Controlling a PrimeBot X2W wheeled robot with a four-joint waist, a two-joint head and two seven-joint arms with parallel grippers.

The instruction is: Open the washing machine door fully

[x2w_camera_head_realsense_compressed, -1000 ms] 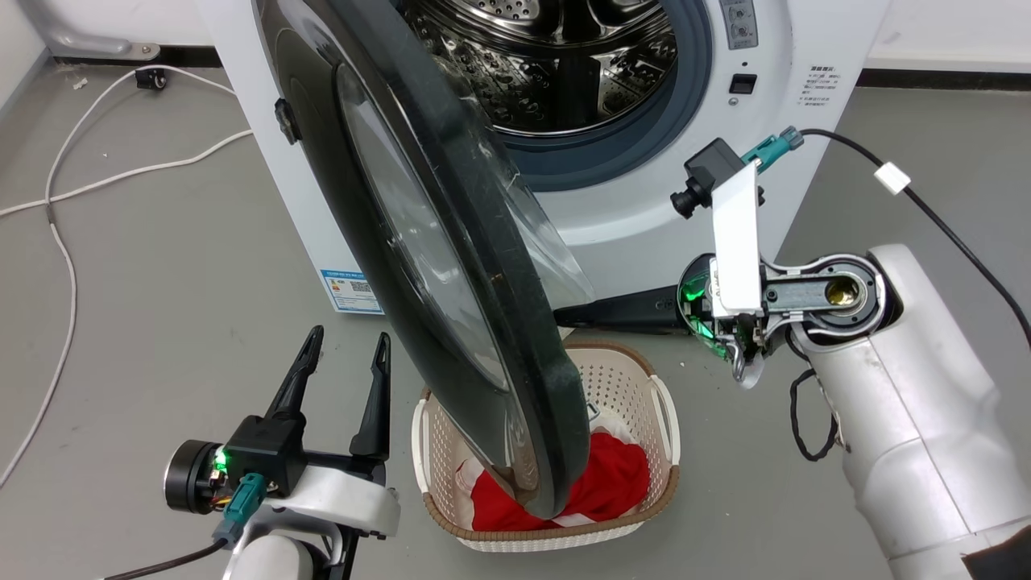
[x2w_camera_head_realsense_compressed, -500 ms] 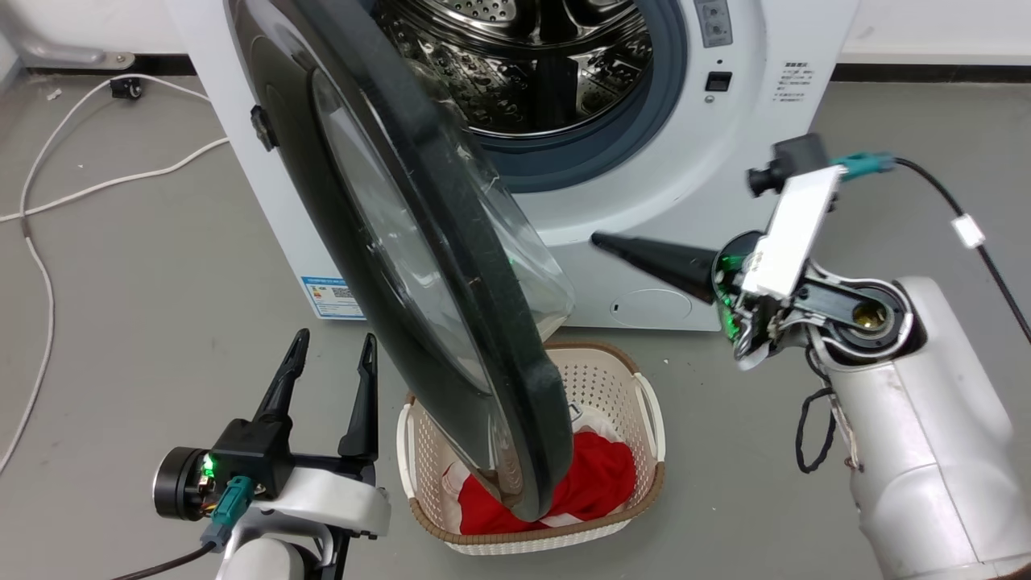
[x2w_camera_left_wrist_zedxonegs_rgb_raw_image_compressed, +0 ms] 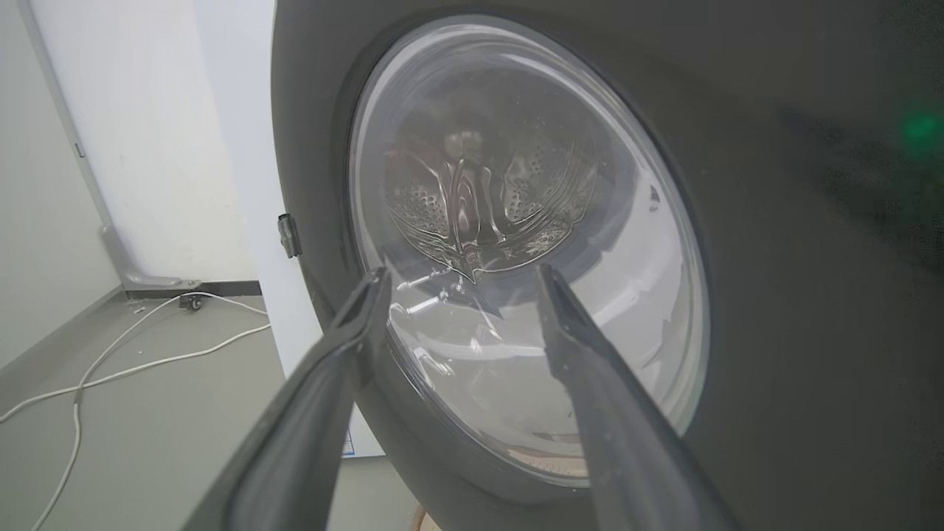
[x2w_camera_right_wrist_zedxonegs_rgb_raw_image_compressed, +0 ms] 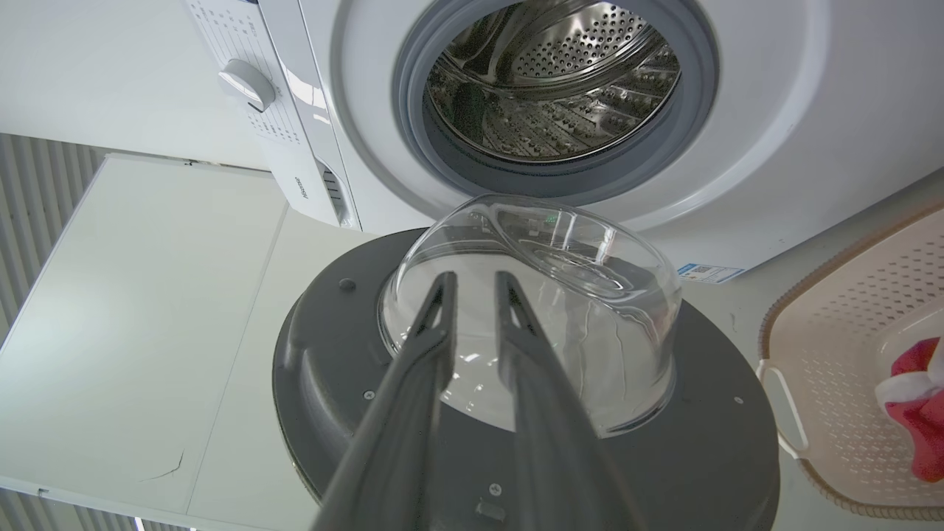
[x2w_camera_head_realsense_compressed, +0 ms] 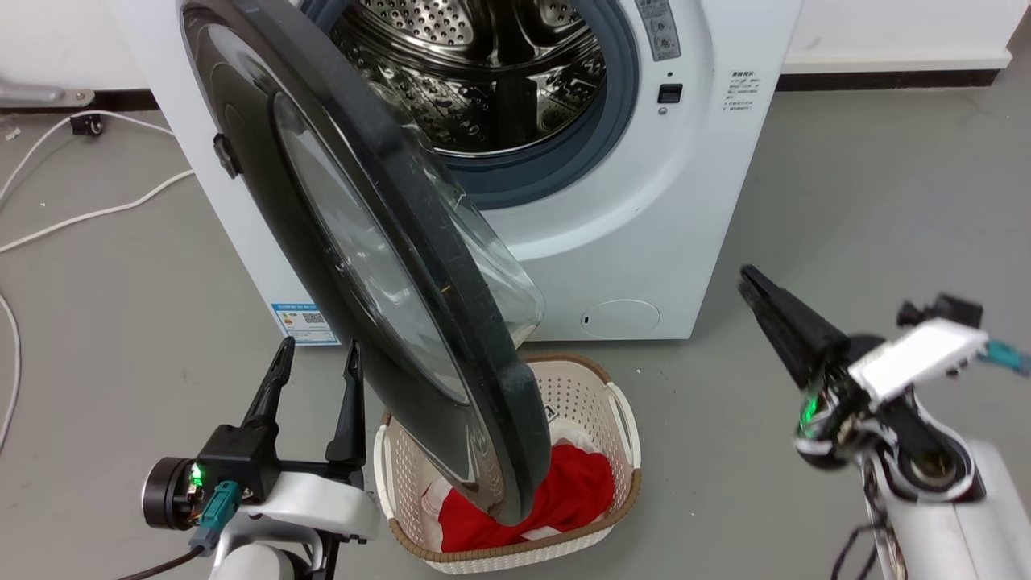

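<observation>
Black and glossy, the washing machine door (x2w_camera_head_realsense_compressed: 362, 266) runs diagonally from the upper left of the head view down to the bottom centre. It is swung well out from the washing machine (x2w_camera_head_realsense_compressed: 644, 209), so the steel drum (x2w_camera_head_realsense_compressed: 483, 72) is fully exposed. Its lower edge hangs above the cream laundry basket (x2w_camera_head_realsense_compressed: 624, 419), which has a red cloth (x2w_camera_head_realsense_compressed: 572, 491) in it.

You hold the door with neither gripper. Your left gripper (x2w_camera_head_realsense_compressed: 318, 350) sits at the lower left, fingers spread apart and empty, just beside the door's outer face. In its wrist view the round window is framed between the two fingers. Your right gripper (x2w_camera_head_realsense_compressed: 749, 278) is at the lower right, well apart from the door. Its fingers are drawn almost together on nothing and aimed toward the inner face and its glass bowl (x2w_camera_right_wrist_zedxonegs_rgb_raw_image_compressed: 590, 310).

I judge you are done with the opening: the door is open and looks to be at its full travel. The next move calls for no further push, only for drawing your right gripper back to rest at the lower right. Your left gripper can stay where it is.
</observation>
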